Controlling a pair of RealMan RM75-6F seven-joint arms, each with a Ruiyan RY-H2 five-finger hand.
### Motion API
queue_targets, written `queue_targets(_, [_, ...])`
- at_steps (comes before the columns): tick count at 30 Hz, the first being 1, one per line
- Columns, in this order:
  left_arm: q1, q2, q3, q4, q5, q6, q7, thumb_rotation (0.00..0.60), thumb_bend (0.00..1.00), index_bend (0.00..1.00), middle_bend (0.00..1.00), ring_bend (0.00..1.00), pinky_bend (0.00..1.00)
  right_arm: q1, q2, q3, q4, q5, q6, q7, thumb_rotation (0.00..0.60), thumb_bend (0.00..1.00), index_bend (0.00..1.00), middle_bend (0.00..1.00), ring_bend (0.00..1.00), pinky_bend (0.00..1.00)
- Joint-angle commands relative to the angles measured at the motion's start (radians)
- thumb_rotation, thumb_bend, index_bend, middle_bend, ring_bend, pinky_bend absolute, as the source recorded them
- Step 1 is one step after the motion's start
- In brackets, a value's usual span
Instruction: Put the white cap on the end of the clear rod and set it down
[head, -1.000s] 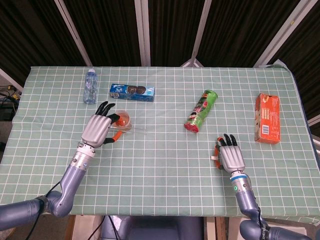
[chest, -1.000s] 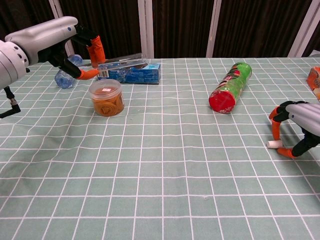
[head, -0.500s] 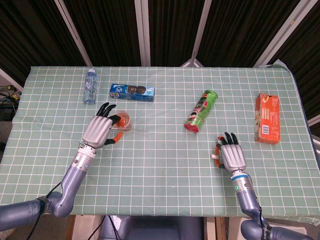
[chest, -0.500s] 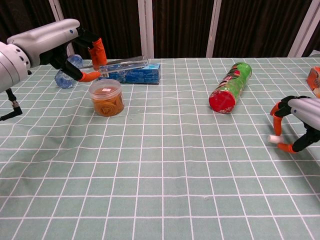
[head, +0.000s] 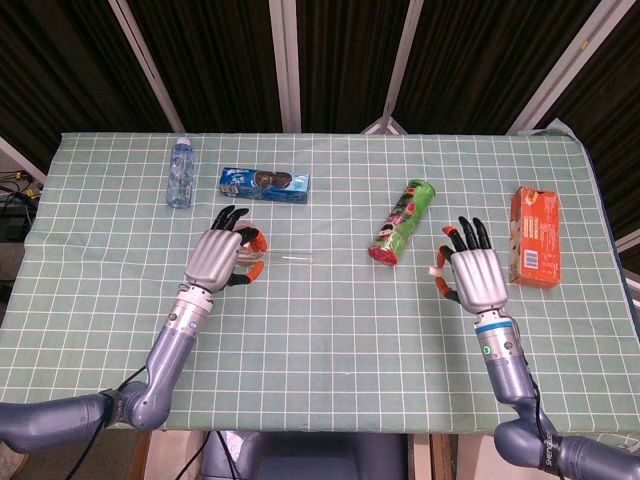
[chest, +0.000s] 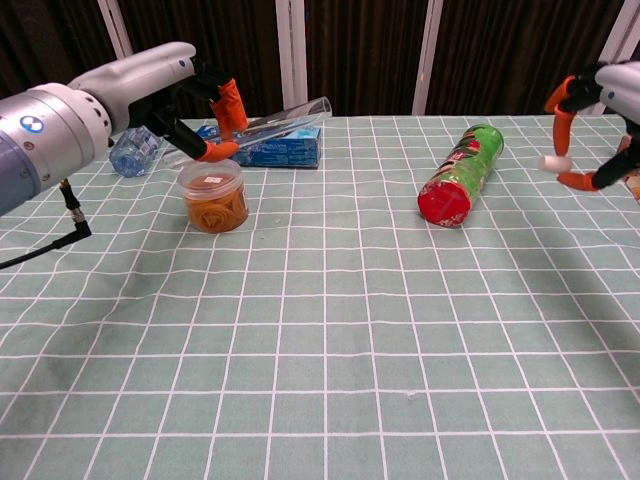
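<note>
Head view, from the left: the left hand (head: 218, 259) is raised over the worktop (head: 320, 330), back of the hand toward the camera, its orange-tipped fingers pinching the clear plastic rod (head: 297, 259) partway along. In the chest view that hand (chest: 205, 110) is lifted above the small round clear tub with a white lid (chest: 213, 195), which holds something orange-brown, and the rod (chest: 285, 115) slants up and to the right from the fingers, off the cloth, passing in front of the blue biscuit packet (chest: 262, 146). A clear plastic water bottle (head: 180, 173) lies at the far left, behind the hand.

A wide stretch of green checked cloth is open between the 2 hands and along the whole near edge.

Right of centre lies the green crisp tube with a red lid (head: 402, 221), on its side, lid toward the robot. Just right of it the right hand (head: 472, 275) is held up off the worktop, fingers curled, pinching the small white cap (chest: 551, 162) between thumb and fingertip; in the head view the cap (head: 436, 270) shows at the hand's left edge. Cap and rod are well apart. An orange carton (head: 535, 236) lies flat near the right edge.
</note>
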Motion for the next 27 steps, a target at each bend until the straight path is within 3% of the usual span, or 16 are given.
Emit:
queue_targets(1, [-0.049, -0.065, -0.062, 0.012, -0.121, -0.003, 0.062, 0.6, 0.64, 0.59, 0.5, 0.11, 0.0, 0.035, 0.027, 0.023, 0.005, -0.068, 0.032, -0.027, 0.6, 0.36, 0.59, 0.23, 0.05, 0.0])
queue_targets(6, [-0.096, -0.125, -0.121, 0.026, -0.246, 0.019, 0.112, 0.6, 0.64, 0.59, 0.5, 0.12, 0.0, 0.077, 0.042, 0.029, 0.05, -0.152, 0.051, -0.061, 0.6, 0.36, 0.59, 0.23, 0.05, 0.0])
queue_targets(13, [-0.144, -0.182, -0.151, 0.05, -0.323, 0.043, 0.148, 0.6, 0.64, 0.59, 0.5, 0.12, 0.0, 0.141, 0.04, 0.017, 0.136, -0.262, 0.058, -0.109, 0.6, 0.36, 0.59, 0.23, 0.05, 0.0])
queue_targets(27, [-0.148, -0.212, -0.177, 0.083, -0.368, 0.09, 0.127, 0.6, 0.64, 0.59, 0.5, 0.12, 0.0, 0.219, -0.071, 0.039, 0.213, -0.252, 0.049, -0.205, 0.6, 0.36, 0.59, 0.23, 0.05, 0.0])
